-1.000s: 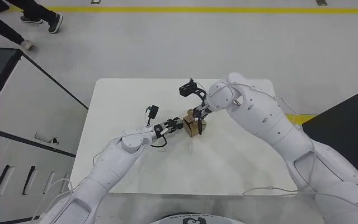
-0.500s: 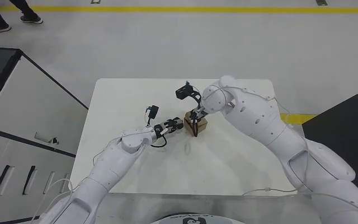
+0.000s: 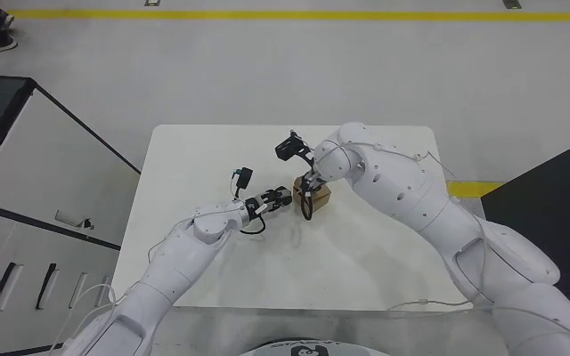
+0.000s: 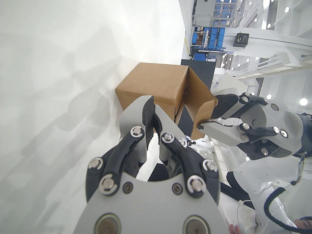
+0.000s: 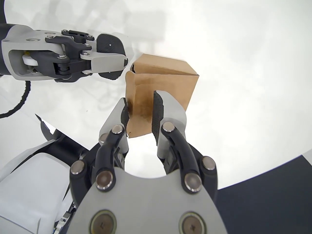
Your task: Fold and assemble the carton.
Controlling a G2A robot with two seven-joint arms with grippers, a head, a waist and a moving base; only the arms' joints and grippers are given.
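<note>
R gripper (image 5: 141,102) part open at carton (image 3: 321,192) flap (image 5: 140,122); L gripper (image 4: 153,108) jaws together at corner. We fold flap inward slow, hold L brace steady.

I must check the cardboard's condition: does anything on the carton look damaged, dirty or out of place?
The carton has one flap standing open, between the right gripper's parted fingers. Beside the fingers the flap bears a dark smudge, stain or shadow I cannot tell, and its free edge curls.

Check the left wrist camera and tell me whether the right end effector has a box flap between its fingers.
Yes, the right end effector has the loose flap of the box between its two parted fingers.
</note>
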